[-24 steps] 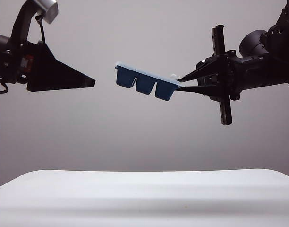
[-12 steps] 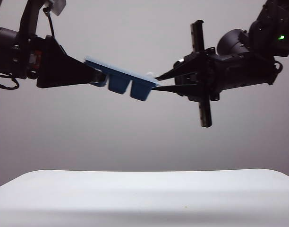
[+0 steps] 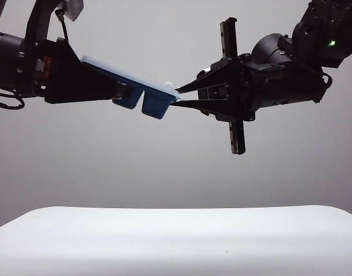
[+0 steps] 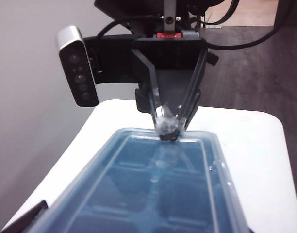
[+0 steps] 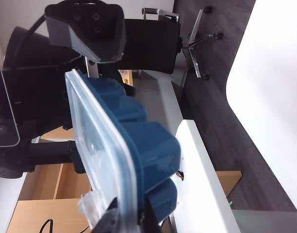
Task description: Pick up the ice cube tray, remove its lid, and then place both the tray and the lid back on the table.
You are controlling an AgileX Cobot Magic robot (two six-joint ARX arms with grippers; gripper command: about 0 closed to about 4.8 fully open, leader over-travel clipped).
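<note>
tray [image 3: 156, 104] reached left hand [image 3: 119, 90].

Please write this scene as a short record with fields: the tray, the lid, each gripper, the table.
tray: ice cube tray in the air, tilted, well above the table
lid: lid still on the tray
right gripper: right gripper shut on the tray's lower end
left gripper: left gripper open, its fingers around the tray's upper end
table: table bare in exterior view
</note>
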